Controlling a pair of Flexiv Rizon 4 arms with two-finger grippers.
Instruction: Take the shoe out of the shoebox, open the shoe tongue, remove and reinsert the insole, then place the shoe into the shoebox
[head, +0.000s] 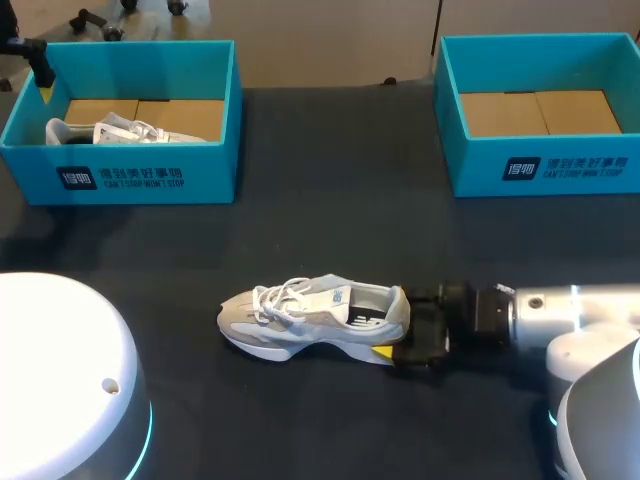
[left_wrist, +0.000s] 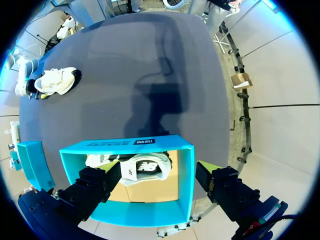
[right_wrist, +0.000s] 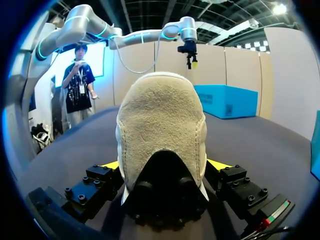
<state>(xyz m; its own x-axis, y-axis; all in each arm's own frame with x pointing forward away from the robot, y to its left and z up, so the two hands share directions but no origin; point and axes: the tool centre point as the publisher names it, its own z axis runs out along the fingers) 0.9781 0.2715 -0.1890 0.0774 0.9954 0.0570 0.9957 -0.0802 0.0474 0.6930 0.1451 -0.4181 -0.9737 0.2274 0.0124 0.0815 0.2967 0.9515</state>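
A white and grey sneaker (head: 310, 315) lies on its sole in the middle of the dark table, toe pointing left. My right gripper (head: 405, 335) stands open at its heel. In the right wrist view the suede heel (right_wrist: 162, 130) fills the gap between the spread fingers (right_wrist: 112, 166) of that gripper (right_wrist: 165, 167). My left gripper (head: 42, 82) hangs open over the left blue shoebox (head: 150, 175), which holds a second white sneaker (head: 100, 130). In the left wrist view that sneaker (left_wrist: 145, 167) lies in the box (left_wrist: 182, 170) beneath the open gripper (left_wrist: 157, 175).
A second blue shoebox (head: 545, 165) stands at the back right, with only brown cardboard showing inside. A white rounded robot base (head: 60, 380) takes up the front left corner. Bare dark tabletop (head: 330, 180) lies between the boxes and the sneaker.
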